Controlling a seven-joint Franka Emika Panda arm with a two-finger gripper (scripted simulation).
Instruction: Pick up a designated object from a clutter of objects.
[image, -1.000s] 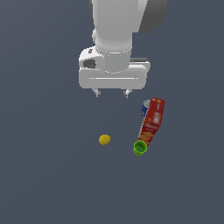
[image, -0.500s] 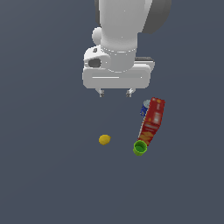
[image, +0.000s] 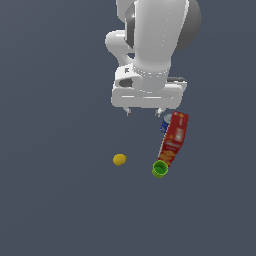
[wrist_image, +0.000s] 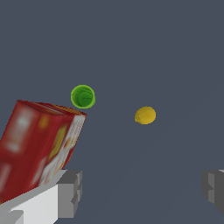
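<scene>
- The fingers (wrist_image: 70, 192) stand wide apart in the wrist view and nothing is between them; the gripper (image: 145, 111) holds nothing.
- The box (image: 173, 138) is red with white and yellow patches; no writing on it can be read, the print is too blurred.
- The can (image: 165, 123) is blue. It shows only a little, at the far end of the box and touching it, under the gripper's edge. Its label cannot be seen.
- The arm (image: 152, 45) hangs down from above, the gripper pointing at the floor, above the can end of the box.
- The cup (image: 160, 169) is green and sits at the near end of the box.
- The lemon (image: 119, 159) lies apart, toward the exterior view's left.
</scene>
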